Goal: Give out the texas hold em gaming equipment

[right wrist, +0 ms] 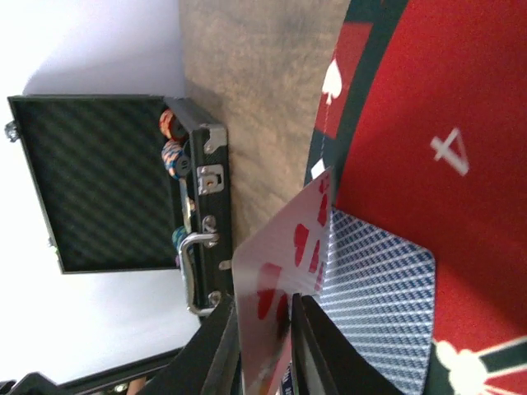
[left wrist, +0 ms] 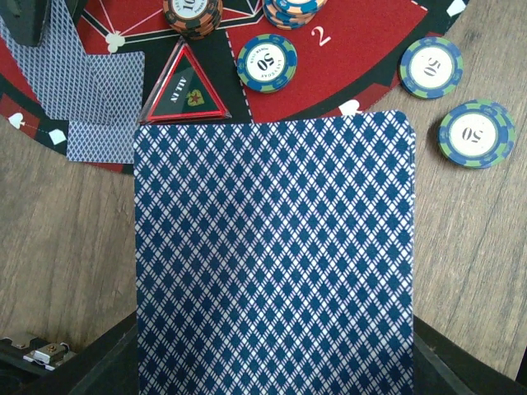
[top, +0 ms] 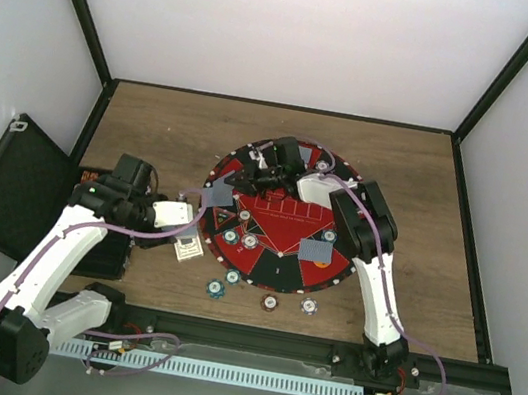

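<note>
A round red poker mat (top: 279, 261) lies mid-table. My left gripper (top: 184, 233) is at the mat's left edge, shut on a deck of cards whose blue diamond back fills the left wrist view and hides the fingertips. My right gripper (right wrist: 284, 329), at the mat's far left in the top view (top: 261, 175), is opening to let go of a tilted hearts card (right wrist: 284, 263) just above a face-down card (right wrist: 375, 304) on the mat. More face-down cards (top: 215, 197) (top: 316, 252) lie on the mat. Striped chips (left wrist: 267, 62) (left wrist: 431, 67) (left wrist: 476, 133) lie on and beside the mat's near edge.
The open black case (top: 13, 181) stands at the left, with chips inside it (right wrist: 171, 152). A triangular all-in marker (left wrist: 183, 89) and chip stacks (left wrist: 192, 15) sit on the mat. Loose chips (top: 269, 302) lie on the wood in front of the mat.
</note>
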Robot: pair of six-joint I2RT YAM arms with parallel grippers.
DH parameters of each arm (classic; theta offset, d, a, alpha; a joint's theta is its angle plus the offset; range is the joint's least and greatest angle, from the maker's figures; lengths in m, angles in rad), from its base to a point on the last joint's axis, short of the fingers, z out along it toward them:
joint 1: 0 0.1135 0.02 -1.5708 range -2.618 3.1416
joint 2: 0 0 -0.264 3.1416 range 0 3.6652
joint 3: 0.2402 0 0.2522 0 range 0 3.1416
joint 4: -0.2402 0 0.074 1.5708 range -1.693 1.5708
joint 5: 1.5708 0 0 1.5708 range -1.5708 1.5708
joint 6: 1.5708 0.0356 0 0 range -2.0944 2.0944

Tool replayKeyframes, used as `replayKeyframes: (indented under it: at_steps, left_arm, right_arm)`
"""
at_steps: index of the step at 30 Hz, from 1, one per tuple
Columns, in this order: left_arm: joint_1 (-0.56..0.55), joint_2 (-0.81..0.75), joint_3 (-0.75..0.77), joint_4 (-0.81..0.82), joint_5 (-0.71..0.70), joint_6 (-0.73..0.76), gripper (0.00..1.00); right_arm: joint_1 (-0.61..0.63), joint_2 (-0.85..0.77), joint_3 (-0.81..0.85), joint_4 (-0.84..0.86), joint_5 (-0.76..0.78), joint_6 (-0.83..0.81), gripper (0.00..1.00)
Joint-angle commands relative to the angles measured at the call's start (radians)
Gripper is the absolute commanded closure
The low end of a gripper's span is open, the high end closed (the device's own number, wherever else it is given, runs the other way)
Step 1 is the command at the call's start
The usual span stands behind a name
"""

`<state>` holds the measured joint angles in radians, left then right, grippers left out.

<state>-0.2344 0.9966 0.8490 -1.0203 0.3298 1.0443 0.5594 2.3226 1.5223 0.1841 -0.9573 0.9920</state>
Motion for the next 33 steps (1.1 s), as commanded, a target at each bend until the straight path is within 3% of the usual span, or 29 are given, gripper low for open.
replayKeyframes:
  at_steps: [1,8,11,18,23,33]
  left_arm:
    - [0.004,-0.016,0.02,-0.001,0.017,0.012,0.76]
    - [0.003,-0.015,0.021,-0.004,0.021,0.013,0.76]
    - [0.004,-0.017,0.024,-0.004,0.022,0.013,0.76]
    - [0.004,-0.013,0.025,-0.002,0.028,0.016,0.76]
    - [0.004,-0.007,0.03,0.0,0.031,0.015,0.76]
    - [0.003,-0.012,0.039,-0.006,0.035,0.011,0.76]
  right_arm:
    - [-0.006,0.003,0.096,-0.208,0.087,-0.135,0.8]
    - [-0.008,-0.082,0.111,-0.365,0.246,-0.246,0.53]
    - [-0.007,-0.138,0.088,-0.404,0.317,-0.273,0.48]
    - [0.002,-0.314,-0.088,-0.316,0.338,-0.271,0.27]
    - [0.037,-0.372,-0.167,-0.306,0.338,-0.274,0.23]
    - [0.032,-0.268,-0.126,-0.374,0.377,-0.305,0.22]
